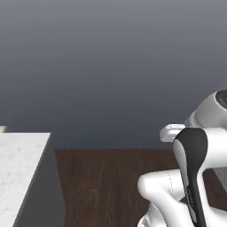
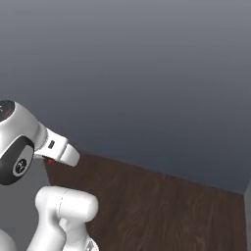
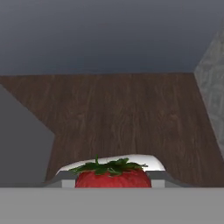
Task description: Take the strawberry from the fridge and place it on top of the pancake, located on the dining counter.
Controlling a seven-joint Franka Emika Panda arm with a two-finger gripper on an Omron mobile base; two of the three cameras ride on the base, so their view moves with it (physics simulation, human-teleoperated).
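The strawberry (image 3: pixel 113 176) sits at the bottom of the hand view, red with a green leafy cap, lying between light grey parts of the end effector (image 3: pixel 113 180), which grasps it; a white curved surface shows just behind the leaves; in the right base view a small red spot of the strawberry (image 2: pixel 50 160) peeks out beneath the white hand of the arm (image 2: pixel 55 146), above the dark wooden floor (image 2: pixel 162 211); in the left base view the arm (image 1: pixel 195 177) rises at the lower right, and a corner of the white marble tabletop (image 1: pixel 20 164) with its grey base lies at the lower left, well apart from the arm; a plain grey wall (image 1: pixel 111 66) stands behind.
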